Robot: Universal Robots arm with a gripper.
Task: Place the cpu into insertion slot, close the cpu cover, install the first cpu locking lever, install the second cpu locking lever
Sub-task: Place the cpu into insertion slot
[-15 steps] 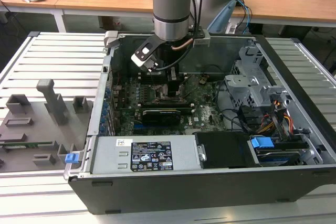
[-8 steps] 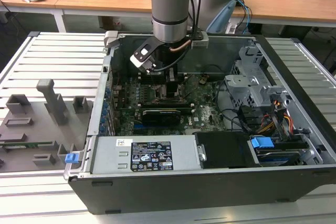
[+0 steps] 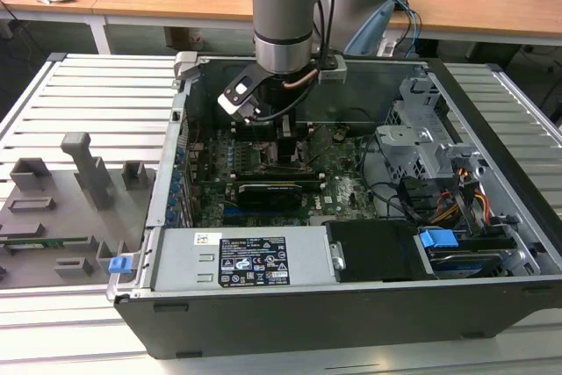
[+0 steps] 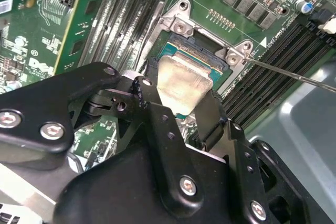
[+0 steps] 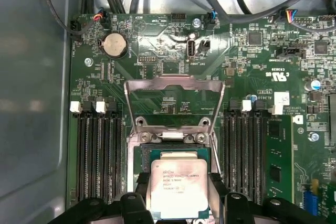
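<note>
The cpu, a silver-faced square chip, sits between my gripper's two black fingers, which are shut on its opposite edges. It hangs just over the insertion slot, slightly off from the socket's frame. The cpu cover is swung open and stands up behind the socket. A thin metal lever rod sticks out beside the socket. In the exterior view the gripper reaches down into the open computer case over the green motherboard.
Black memory slots flank the socket on both sides. Cables run along the board's far edge, beside the grey case wall. The case holds a power supply and a drive cage. Grey fixtures stand on the exterior view's left.
</note>
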